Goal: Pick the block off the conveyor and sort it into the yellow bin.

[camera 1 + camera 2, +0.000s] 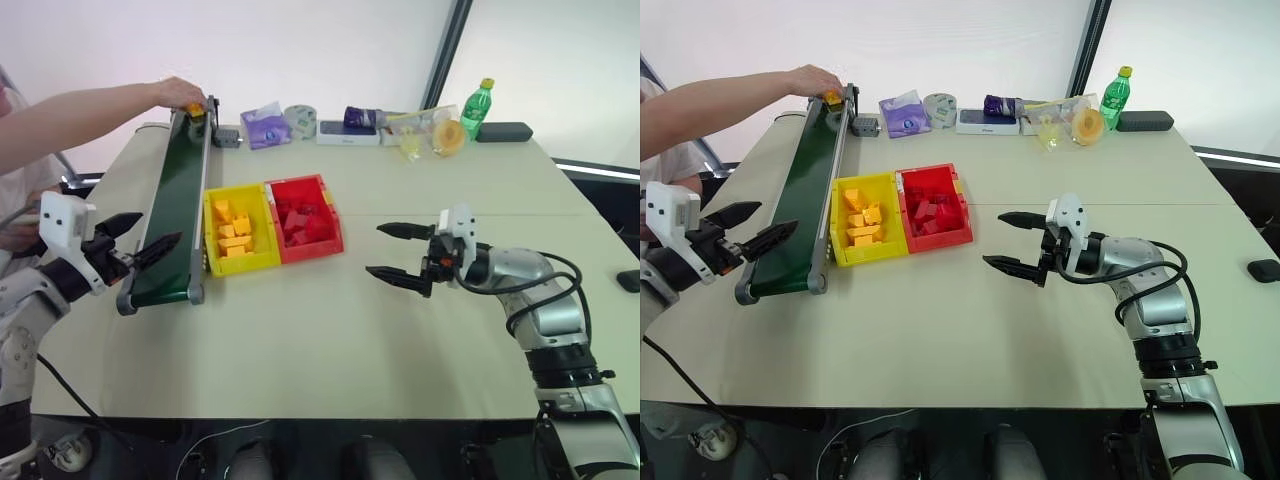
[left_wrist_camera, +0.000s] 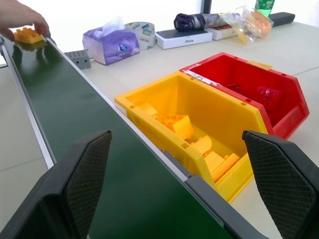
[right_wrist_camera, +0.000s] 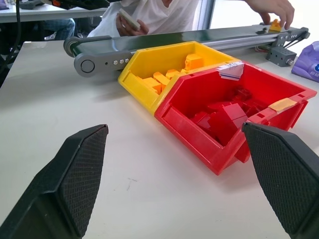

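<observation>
Two grippers wait with fingers spread and nothing held, while the block sits at the far end of the conveyor.

Nearest, the left gripper [image 1: 140, 246] hangs at the conveyor's [image 1: 175, 215] near end, its fingers apart and aimed across the belt; the right gripper [image 1: 402, 252] hovers over bare counter [image 1: 330, 330] with fingers just as wide, well apart from the belt, beyond the bins. Between them lie the yellow bin [image 1: 240, 232], touching the conveyor's frame, and the red bin [image 1: 303, 217] against it. Farther off, the belt's long axis runs away from the robot, and the block [image 1: 194, 109] rests at its far end under a person's hand [image 1: 175, 93]. So the block lies straight up the belt from the left fingers, which I judge the nearer arm for the pick, with the yellow bin just beside it.
</observation>
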You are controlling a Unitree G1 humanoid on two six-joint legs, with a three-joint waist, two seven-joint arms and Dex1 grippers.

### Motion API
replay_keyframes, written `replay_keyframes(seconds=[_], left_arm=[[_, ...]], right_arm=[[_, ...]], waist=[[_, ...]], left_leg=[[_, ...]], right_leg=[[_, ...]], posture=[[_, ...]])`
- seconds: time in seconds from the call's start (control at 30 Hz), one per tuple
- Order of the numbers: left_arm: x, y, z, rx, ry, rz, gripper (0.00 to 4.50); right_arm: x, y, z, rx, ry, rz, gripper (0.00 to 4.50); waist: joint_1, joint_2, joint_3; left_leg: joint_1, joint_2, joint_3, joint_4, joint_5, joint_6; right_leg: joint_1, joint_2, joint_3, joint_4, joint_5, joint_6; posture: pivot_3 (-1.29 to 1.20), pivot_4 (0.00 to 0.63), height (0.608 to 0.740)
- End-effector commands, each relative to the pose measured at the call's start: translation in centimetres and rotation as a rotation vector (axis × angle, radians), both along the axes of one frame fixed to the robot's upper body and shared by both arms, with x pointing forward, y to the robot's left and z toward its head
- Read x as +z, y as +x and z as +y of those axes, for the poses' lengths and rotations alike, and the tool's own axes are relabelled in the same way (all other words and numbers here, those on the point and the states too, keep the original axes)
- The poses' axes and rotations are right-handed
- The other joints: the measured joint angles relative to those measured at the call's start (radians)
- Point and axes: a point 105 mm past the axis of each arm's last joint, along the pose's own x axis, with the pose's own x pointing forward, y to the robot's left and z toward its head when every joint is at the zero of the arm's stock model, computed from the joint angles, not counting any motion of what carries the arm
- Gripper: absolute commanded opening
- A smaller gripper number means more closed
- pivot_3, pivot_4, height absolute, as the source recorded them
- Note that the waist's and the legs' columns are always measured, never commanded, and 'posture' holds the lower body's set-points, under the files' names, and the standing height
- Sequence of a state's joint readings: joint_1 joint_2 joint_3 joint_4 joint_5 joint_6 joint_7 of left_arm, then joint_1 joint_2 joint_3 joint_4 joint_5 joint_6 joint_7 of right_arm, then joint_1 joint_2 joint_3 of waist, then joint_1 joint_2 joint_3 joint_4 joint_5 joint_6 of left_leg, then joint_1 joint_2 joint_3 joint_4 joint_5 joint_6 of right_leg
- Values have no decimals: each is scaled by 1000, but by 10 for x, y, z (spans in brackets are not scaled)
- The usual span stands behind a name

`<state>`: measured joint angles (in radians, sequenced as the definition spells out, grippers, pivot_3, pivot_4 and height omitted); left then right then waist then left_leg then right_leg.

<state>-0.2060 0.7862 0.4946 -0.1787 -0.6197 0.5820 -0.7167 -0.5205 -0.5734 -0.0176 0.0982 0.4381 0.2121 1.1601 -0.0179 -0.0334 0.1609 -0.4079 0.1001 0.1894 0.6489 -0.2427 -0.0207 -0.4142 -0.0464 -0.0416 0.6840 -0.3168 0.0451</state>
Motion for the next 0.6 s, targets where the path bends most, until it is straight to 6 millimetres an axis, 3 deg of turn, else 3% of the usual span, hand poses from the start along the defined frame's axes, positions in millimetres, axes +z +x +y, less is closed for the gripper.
replay_keyframes(seconds=[0.03, 0.6], left_arm=[[17, -3, 3, 11, 22, -69, 4421], [21, -3, 1, 9, -1, -80, 4421]], right_arm=[[17, -2, 0, 8, 8, -66, 4500], [17, 0, 1, 8, 11, -70, 4500]], waist=[[0, 0, 0], [0, 0, 0]], left_leg=[[0, 0, 0, 0, 0, 0], [0, 0, 0, 0, 0, 0]], right_leg=[[0, 0, 0, 0, 0, 0], [0, 0, 0, 0, 0, 0]], posture=[[0, 150, 740], [0, 150, 740]])
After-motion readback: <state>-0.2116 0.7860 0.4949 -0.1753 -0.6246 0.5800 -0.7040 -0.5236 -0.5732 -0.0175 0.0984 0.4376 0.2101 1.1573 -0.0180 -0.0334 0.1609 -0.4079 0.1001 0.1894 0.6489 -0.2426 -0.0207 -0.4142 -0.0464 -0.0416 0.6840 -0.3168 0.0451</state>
